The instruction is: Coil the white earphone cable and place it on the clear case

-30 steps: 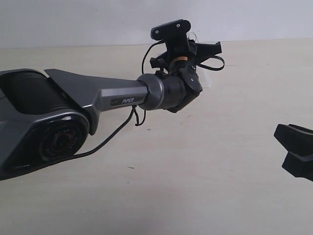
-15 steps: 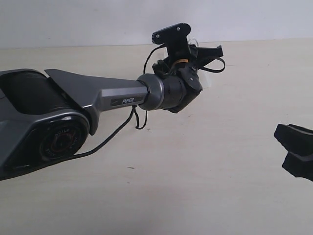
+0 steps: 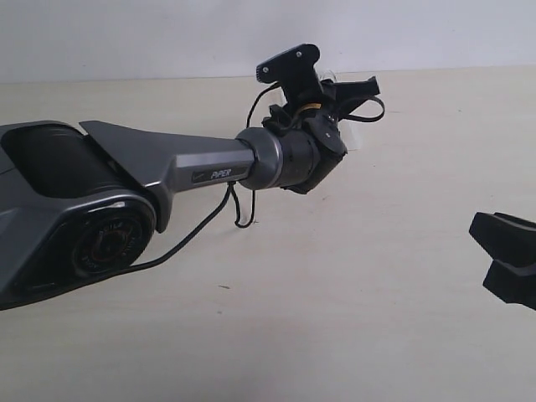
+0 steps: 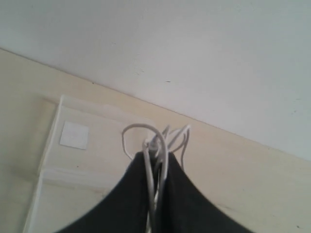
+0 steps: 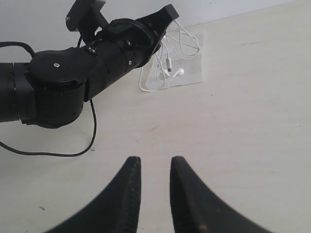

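My left gripper [image 4: 156, 155] is shut on a bundle of the white earphone cable [image 4: 142, 126], whose loops stick out past the fingertips. Straight below lies the clear case [image 4: 52, 127], flat on the table. In the right wrist view the left gripper [image 5: 167, 12] hangs above the clear case [image 5: 194, 68], and loops of the white cable [image 5: 180, 71] with an earbud trail down onto it. My right gripper [image 5: 155, 162] is open and empty, well away from the case. In the exterior view the left gripper [image 3: 366, 86] hides most of the case, and the right gripper [image 3: 479, 251] sits at the right edge.
The left arm [image 3: 167, 167] stretches across the table from the left. Its thicker black cable [image 3: 239, 209] hangs in a loop under the forearm and shows on the table in the right wrist view [image 5: 73, 154]. A pale wall [image 3: 126, 33] backs the beige table.
The left wrist has tilted and dipped slightly over the case while still gripping the cable. The right gripper has not moved.
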`<state>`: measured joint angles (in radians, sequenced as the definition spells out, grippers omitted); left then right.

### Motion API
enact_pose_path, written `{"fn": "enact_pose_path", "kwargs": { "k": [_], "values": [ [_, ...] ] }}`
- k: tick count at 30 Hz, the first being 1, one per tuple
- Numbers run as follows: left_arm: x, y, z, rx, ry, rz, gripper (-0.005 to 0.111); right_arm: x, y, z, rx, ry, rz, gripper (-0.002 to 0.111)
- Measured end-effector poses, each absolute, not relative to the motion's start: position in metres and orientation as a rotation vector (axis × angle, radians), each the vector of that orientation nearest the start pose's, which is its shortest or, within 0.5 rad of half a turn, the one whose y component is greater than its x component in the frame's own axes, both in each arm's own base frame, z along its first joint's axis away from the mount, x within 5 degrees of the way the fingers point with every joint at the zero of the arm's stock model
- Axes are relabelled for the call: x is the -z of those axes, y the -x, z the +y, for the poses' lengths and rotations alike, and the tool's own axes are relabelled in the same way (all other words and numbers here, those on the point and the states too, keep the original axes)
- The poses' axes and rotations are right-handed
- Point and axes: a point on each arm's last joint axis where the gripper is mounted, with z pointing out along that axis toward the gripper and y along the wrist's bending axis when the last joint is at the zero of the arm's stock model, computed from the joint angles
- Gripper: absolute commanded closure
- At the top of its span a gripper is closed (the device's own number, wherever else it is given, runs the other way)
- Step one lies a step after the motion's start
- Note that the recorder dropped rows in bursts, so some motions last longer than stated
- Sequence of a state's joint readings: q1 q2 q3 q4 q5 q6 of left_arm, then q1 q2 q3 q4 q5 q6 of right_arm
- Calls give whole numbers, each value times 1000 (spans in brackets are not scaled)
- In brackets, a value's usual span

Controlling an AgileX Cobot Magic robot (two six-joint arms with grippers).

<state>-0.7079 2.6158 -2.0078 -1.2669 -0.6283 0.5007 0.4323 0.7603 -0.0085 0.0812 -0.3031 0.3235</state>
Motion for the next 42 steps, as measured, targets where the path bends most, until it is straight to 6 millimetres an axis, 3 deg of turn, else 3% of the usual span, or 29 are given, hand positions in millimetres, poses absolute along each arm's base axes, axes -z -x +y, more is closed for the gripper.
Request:
{"fn": "enact_pose_path", "kwargs": {
  "k": [6, 12, 20, 30, 35, 39, 42],
  "values": [
    [-103, -462, -329, 492, 454, 1801, 106, -176, -108, 47, -529, 14, 1970, 87],
    [-103, -462, -331, 514, 455, 1810, 78, -176, -108, 47, -529, 13, 1972, 87],
    [-112, -464, -336, 574, 480, 1798, 61, -176, -108, 47, -529, 13, 1974, 87],
    [-117, -465, -337, 609, 525, 1781, 59, -175, -108, 47, -528, 13, 1978, 87],
    [-117, -465, -338, 616, 504, 1787, 39, -175, -108, 47, -528, 13, 1978, 87],
    [-118, -465, -339, 612, 461, 1782, 38, -175, -108, 47, -527, 13, 1982, 87],
    [-118, -465, -341, 620, 453, 1793, 23, -175, -107, 47, -526, 13, 1986, 87]
  ]
}}
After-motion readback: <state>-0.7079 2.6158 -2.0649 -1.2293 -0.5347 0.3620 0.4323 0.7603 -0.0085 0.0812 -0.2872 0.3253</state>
